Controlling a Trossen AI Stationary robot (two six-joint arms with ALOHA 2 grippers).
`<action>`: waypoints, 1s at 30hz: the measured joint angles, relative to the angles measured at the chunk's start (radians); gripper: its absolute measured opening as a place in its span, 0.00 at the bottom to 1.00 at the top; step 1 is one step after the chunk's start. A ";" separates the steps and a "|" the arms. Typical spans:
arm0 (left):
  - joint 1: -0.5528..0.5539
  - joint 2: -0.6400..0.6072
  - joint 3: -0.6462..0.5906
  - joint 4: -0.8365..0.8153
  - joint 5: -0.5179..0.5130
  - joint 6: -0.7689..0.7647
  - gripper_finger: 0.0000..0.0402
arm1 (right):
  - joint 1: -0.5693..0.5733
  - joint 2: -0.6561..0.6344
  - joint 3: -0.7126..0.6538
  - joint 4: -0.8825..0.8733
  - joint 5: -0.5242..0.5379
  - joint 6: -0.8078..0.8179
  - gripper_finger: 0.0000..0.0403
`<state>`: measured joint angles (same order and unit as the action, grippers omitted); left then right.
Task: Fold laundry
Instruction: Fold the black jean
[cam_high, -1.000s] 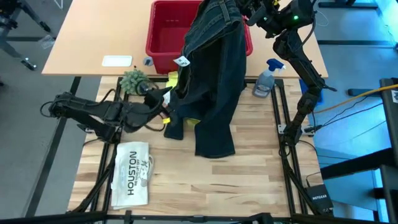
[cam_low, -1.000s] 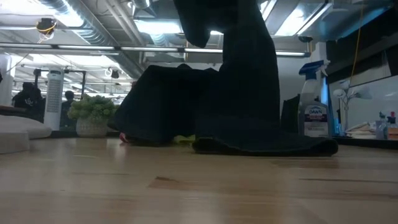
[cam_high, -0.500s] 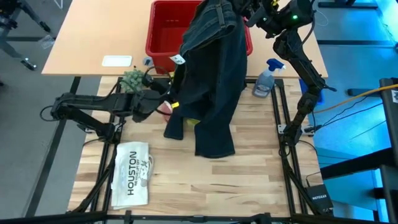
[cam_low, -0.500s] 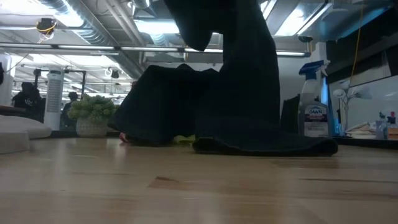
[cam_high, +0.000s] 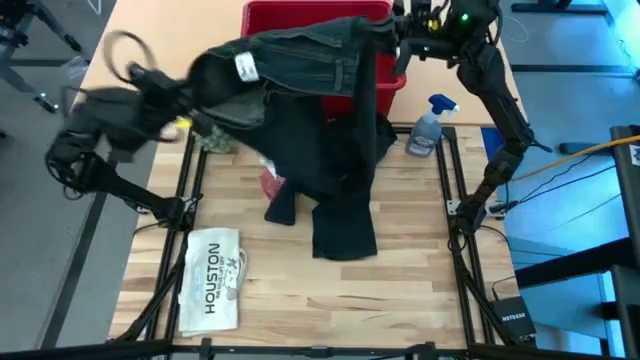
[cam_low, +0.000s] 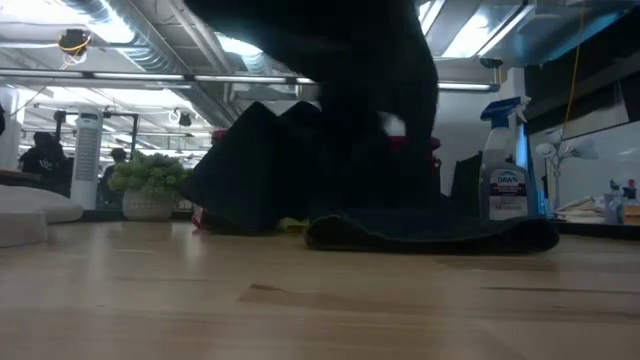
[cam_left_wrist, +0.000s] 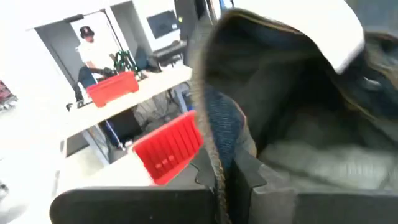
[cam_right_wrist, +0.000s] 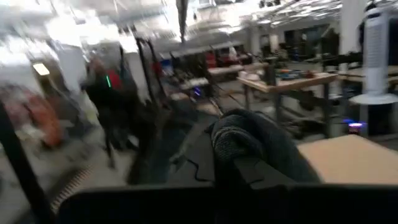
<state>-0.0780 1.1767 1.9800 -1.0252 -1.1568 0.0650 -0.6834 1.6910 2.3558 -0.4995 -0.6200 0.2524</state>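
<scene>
From above, the dark trousers (cam_high: 320, 110) are seen stretched by the waistband between the left gripper (cam_high: 205, 75) and right gripper (cam_high: 385, 35), both pinched shut on cloth, legs trailing on the table (cam_high: 400, 290); in the wrist views only thin folds are clamped, so a slip is judged likely.

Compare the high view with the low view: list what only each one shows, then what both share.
Only the high view: both hands, the left hand and right hand shut on the dark trousers, stretching the waistband above the red basket; also the HOUSTON item. Only the low view: the room's ceiling lights and distant people. Both: the trousers' leg ends resting on the table, the spray bottle, the small plant.
</scene>
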 joint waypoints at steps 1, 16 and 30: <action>-0.002 0.000 0.032 -0.007 0.000 0.019 0.01 | -0.001 -0.006 0.000 -0.021 0.002 -0.048 0.01; -0.014 0.019 0.139 -0.022 0.026 0.127 0.00 | 0.006 -0.013 0.000 -0.496 -0.072 -0.534 0.12; 0.007 0.064 0.139 -0.027 0.118 0.092 0.00 | 0.114 -0.024 0.000 -0.725 0.333 -0.709 0.44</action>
<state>-0.0714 1.2410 2.1189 -1.0517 -1.0389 0.1570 -0.5689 1.6667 2.3559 -1.2242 -0.2871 -0.4568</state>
